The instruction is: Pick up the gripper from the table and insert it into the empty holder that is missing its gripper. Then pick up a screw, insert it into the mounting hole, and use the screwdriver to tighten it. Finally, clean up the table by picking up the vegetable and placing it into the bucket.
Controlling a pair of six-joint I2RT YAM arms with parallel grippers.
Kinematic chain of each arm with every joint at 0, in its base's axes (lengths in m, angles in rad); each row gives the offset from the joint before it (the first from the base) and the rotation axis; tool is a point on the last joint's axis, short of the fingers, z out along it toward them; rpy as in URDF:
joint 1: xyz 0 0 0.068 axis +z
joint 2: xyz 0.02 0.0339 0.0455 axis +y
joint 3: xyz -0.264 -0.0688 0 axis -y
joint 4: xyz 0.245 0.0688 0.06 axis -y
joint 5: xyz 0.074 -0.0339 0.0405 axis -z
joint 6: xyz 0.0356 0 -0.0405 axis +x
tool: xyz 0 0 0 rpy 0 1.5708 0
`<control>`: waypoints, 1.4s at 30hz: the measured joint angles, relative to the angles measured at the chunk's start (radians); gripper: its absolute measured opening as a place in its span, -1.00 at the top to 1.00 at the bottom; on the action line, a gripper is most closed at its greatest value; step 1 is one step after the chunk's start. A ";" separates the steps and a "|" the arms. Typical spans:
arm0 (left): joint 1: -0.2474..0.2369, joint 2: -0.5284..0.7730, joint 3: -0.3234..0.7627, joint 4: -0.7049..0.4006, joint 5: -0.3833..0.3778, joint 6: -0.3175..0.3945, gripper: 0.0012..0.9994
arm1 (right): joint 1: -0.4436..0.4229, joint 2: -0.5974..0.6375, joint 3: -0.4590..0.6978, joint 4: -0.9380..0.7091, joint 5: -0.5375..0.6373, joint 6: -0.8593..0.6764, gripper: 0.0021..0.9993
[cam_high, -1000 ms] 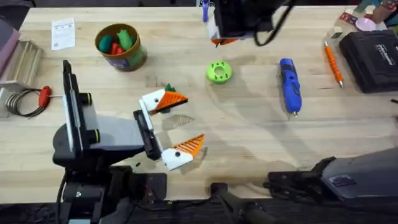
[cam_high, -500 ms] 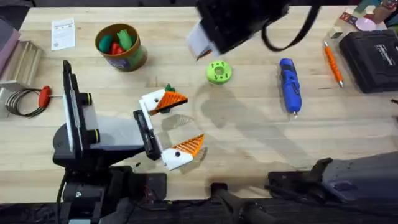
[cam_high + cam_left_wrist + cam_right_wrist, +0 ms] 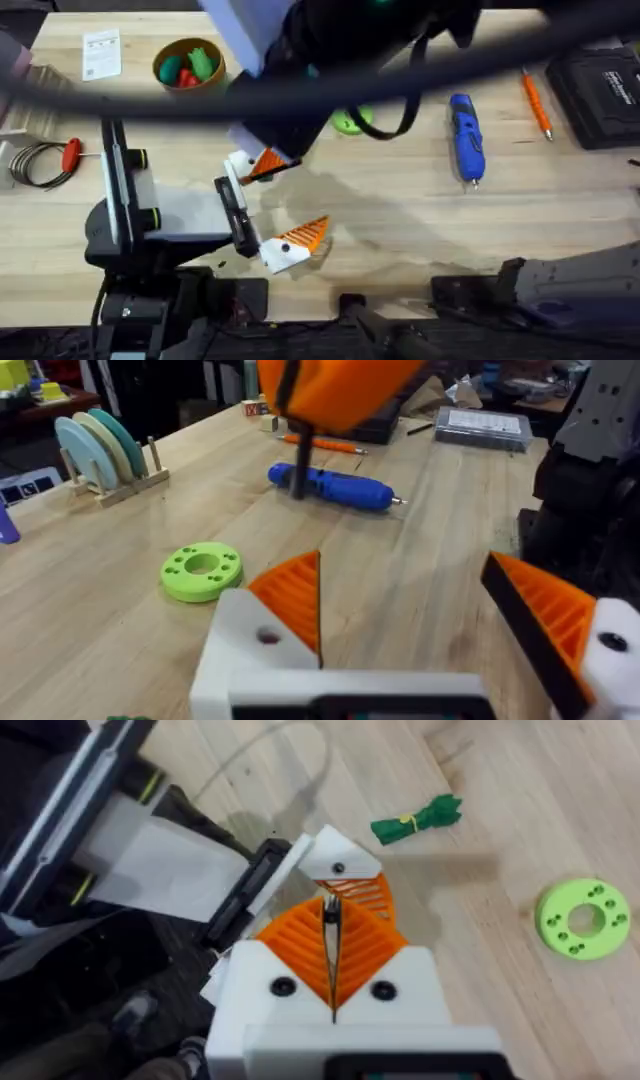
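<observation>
The left gripper (image 3: 306,193) sits low over the near part of the table (image 3: 400,230), its two white-and-orange fingers spread wide with nothing between them. The right gripper (image 3: 330,935) hangs above it with its orange pads pressed together. A small metal screw can be made out between them, so it seems to be carrying that.

Just past the left gripper's farther finger lies the vegetable (image 3: 415,818), flat on the bare wood and touching nothing. It is a slim dark green bundle with a yellow band round its waist. It is probably light and a little soft, with a knobbly skin that should not slip. The banded middle looks the best place to pinch it, across its narrow width. It lies so low that the fingers would have to come nearly to the wood.

Farther out, the lime-green disc (image 3: 583,917) is well apart from the vegetable, and the blue screwdriver (image 3: 465,135) lies off to the right, so there is open room on every side.

The bucket (image 3: 190,65) stands at the far left, already holding several toy foods, and the path to it is clear wood. The holder (image 3: 100,455) is the finger mount on the left gripper.
</observation>
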 joint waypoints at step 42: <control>0.000 0.000 0.000 0.000 0.000 0.000 -0.97 | 0.050 0.110 0.001 0.023 0.081 -0.129 0.99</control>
